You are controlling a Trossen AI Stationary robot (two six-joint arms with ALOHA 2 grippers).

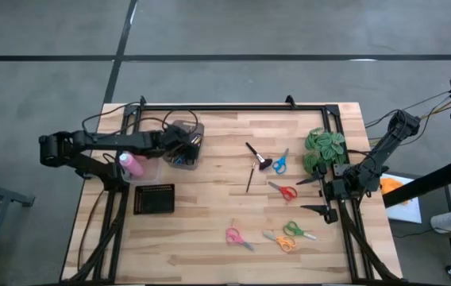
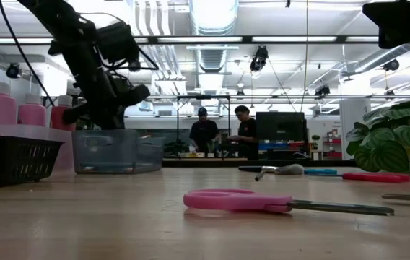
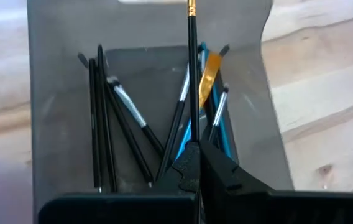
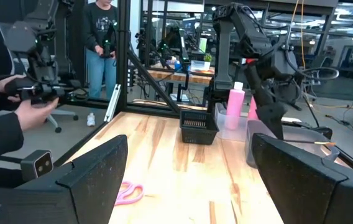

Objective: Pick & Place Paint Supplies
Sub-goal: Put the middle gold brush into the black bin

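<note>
Fingers of the left gripper [image 3: 194, 163] are pinching together on a thin black paintbrush [image 3: 192, 74] with a gold ferrule, holding it roughly level over the clear bin [image 3: 46, 93]. Inside that bin, several more paintbrushes [image 3: 123, 134] are lying loose, black-handled and blue-handled ones leaning against each other. Seen from above, the left gripper [image 1: 179, 140] is hanging over this bin [image 1: 184, 156] near the table's back left, and the pink bottles [image 1: 131, 164] with white caps are standing just beside it in another clear container. A black mesh basket [image 1: 154, 199] is sitting in front of those bottles.

Out on the wooden table [image 1: 210, 246], a stubby black brush [image 1: 257, 156] and one thin brush [image 1: 250, 179] are lying near the middle, apart from the bin. Scissors are scattered around: blue scissors [image 1: 280, 162], red scissors [image 1: 284, 191], pink scissors [image 1: 237, 237], and a green and orange pair [image 1: 291, 236].

Over at the right edge, the right gripper [image 1: 311, 195] is waiting with its fingers spread wide and holding nothing, beside the green plant [image 1: 324, 148].
</note>
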